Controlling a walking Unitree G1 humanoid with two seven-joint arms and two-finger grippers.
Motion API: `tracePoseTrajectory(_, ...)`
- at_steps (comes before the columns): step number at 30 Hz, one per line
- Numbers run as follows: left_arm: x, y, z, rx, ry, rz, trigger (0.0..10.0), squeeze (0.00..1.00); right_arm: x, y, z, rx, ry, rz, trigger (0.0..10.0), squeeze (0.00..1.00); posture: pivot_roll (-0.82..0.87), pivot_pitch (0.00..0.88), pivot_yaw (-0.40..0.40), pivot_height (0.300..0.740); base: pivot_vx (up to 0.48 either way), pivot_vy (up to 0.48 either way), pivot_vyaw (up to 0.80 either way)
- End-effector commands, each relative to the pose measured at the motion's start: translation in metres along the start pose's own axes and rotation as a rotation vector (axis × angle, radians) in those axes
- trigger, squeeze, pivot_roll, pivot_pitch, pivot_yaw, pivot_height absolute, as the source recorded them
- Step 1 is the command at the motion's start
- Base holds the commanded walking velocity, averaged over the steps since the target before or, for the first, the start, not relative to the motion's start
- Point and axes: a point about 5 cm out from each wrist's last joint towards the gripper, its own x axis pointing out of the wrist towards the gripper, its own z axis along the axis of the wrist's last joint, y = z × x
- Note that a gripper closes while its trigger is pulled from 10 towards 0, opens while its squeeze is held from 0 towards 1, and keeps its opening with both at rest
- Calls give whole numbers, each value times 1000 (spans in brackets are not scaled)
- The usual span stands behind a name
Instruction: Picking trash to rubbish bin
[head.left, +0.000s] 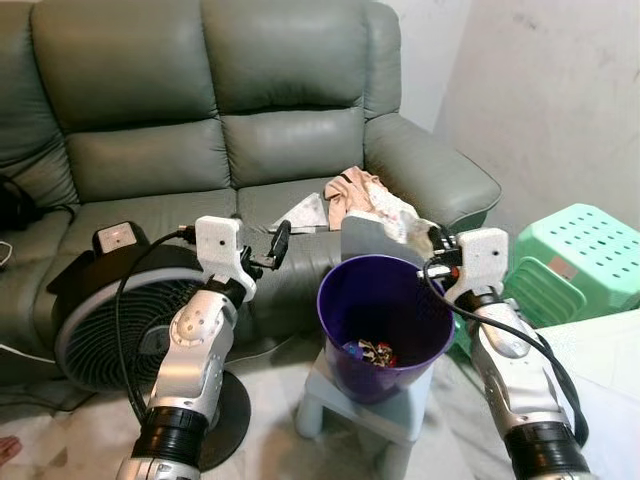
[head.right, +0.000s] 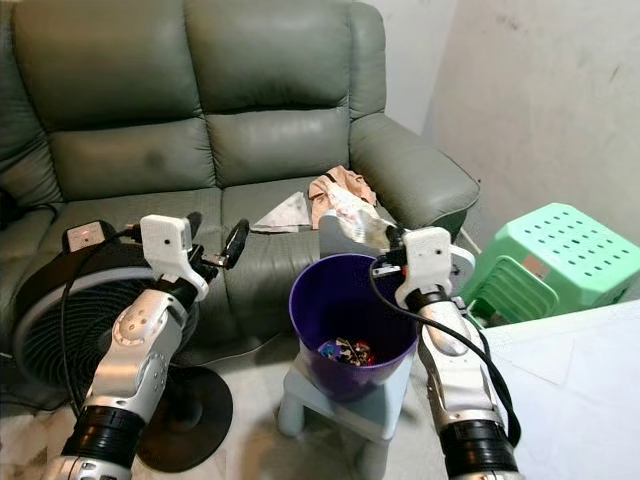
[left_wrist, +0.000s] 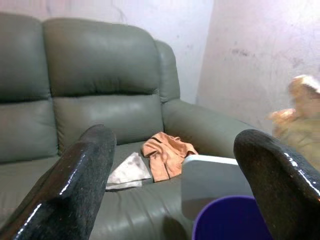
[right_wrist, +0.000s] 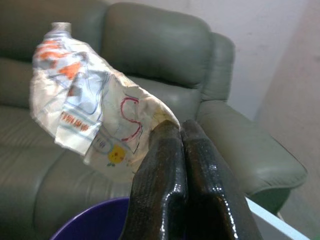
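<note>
A purple rubbish bin (head.left: 381, 322) stands on a small grey stool (head.left: 352, 412) in front of the sofa, with colourful trash (head.left: 370, 352) at its bottom. My right gripper (right_wrist: 181, 128) is shut on a crumpled printed wrapper (right_wrist: 95, 102), held just above the bin's far right rim (head.left: 432, 240). My left gripper (left_wrist: 175, 136) hangs open and holds nothing, left of the bin over the sofa's front edge (head.left: 272, 250). On the sofa seat behind the bin lie a white paper scrap (head.left: 303, 212) and an orange-pink cloth (head.left: 352, 190).
A grey-green leather sofa (head.left: 200, 110) spans the back. A black floor fan (head.left: 110, 310) stands at my left, close to the left arm. A green plastic stool (head.left: 575, 255) sits at the right by the wall. A flat grey panel (head.left: 368, 240) leans behind the bin.
</note>
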Motion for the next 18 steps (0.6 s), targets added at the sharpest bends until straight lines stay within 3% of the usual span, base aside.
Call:
tracePoseTrajectory(1, 0, -9, 3, 23, -16, -26, 10000, 0, 2, -4, -5, -7, 31, 0, 10000, 0, 82, 36, -52, 715, 0, 0, 0)
tracePoseTrajectory(5, -11, -32, -6, 2, 7, -95, 10000, 0, 14, -1, -10, -11, 78, 20, 10000, 0, 103, 55, -76, 715, 0, 0, 0)
tracePoseTrajectory(18, -32, -73, -10, 25, 31, -301, 10000, 0, 46, 7, -4, -62, 139, -6, 10000, 0, 151, 77, -129, 715, 0, 0, 0)
